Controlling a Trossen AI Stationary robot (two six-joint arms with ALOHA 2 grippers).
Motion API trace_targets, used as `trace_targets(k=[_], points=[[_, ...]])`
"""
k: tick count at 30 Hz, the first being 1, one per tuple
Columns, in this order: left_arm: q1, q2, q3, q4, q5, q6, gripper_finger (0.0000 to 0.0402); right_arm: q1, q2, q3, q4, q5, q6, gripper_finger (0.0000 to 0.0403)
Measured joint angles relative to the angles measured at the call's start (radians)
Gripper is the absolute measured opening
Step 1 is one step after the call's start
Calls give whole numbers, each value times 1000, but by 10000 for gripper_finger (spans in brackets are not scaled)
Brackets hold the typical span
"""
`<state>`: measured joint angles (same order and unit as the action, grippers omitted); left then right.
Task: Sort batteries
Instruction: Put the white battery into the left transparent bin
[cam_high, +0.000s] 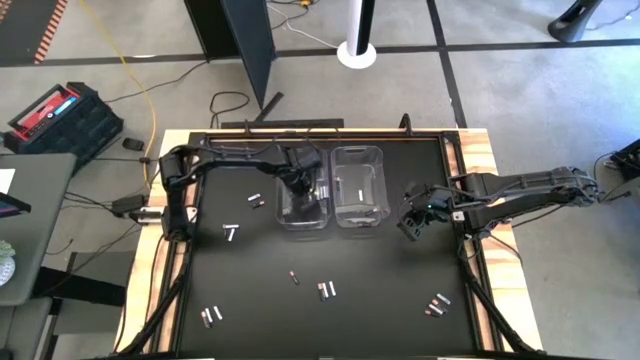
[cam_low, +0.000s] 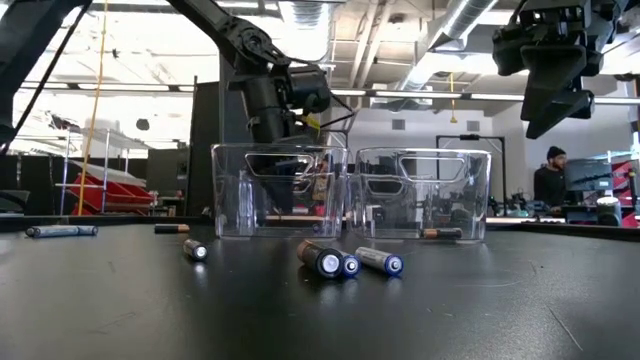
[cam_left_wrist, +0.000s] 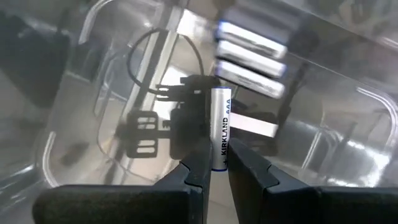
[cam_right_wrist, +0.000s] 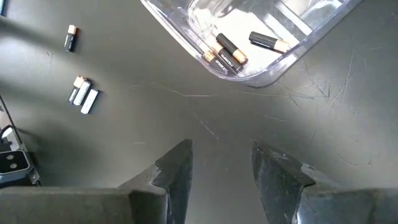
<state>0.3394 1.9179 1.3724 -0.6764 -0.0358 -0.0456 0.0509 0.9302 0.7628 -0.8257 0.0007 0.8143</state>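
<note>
Two clear bins stand side by side mid-table: the left bin and the right bin. My left gripper reaches down into the left bin, shut on a silvery-white AAA battery. Several silvery batteries lie in that bin. Dark copper-tipped batteries lie in the right bin. My right gripper hangs open above the table just right of the right bin, touching nothing. Loose batteries lie flat on the table. My left gripper pinches the white battery between its two fingertips at one end. The fingers come from above, pointing down into the left bin, and lie along the battery. The rest of the battery sticks out past the fingertips toward the bin floor; whether it touches the floor I cannot tell.
More batteries lie near the left bin and mid-table; in the low view several lie in front of the bins. The black mat has a raised frame and wooden edges. A person stands in the room behind.
</note>
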Motion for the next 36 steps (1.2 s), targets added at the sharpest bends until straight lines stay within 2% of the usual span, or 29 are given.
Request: trace_targets(k=[6,13,23,30,36], points=[[-23,13,0,49,-39,26,39,0,0,0,0,2,-2,179],[-21,73,-1,35,-12,-1,39,1,0,0,0,2,-2,179],[-23,77,-1,49,-1,-30,41,2,0,0,-3,1,-2,179],[-23,77,0,43,6,-30,82,2,0,0,-4,1,-9,179],[-23,79,46,-31,10,-12,111,2,0,0,-4,1,-11,179]])
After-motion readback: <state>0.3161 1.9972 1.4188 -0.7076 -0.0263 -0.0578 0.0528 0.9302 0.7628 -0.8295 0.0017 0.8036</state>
